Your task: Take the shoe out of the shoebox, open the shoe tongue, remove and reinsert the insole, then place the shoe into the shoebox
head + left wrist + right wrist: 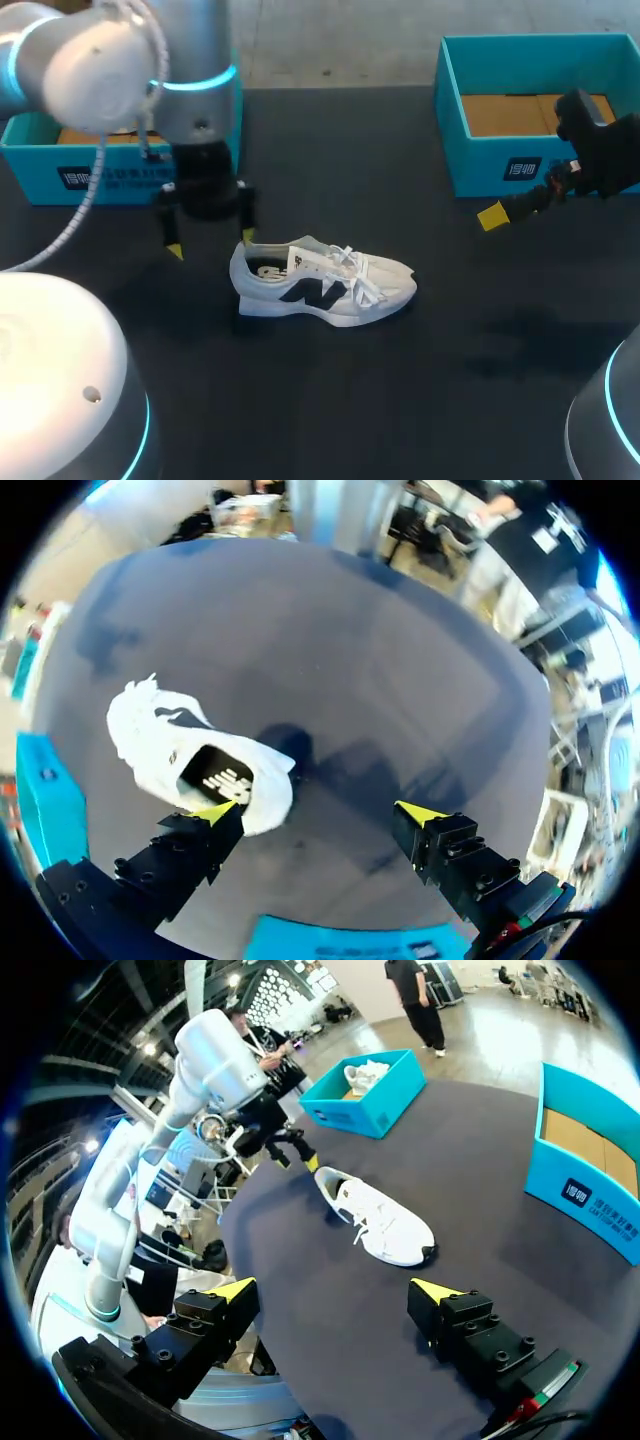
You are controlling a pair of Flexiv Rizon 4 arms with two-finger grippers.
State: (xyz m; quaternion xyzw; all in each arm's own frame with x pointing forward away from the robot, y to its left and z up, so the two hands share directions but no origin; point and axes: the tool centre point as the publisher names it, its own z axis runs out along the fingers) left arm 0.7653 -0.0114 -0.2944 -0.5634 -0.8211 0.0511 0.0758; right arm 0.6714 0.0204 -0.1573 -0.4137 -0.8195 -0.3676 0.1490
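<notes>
The white shoe (pixel 320 280) stands on the dark tabletop (pixel 400 400) between two teal shoeboxes. My left jaws hang released at its heel. The head view and the left wrist view look into its opening, at a dark insole (pixel 218 777) with white print. Only the right wrist view shows a second shoe (pixel 368 1075) in the left shoebox (pixel 375 1110). My right jaws are released and empty beside the right shoebox (pixel 520 170), which carries a dark label.

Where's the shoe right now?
In the head view the shoe sits on the table at the centre, between the left shoebox and the right shoebox, its heel just beside the open left gripper.
</notes>
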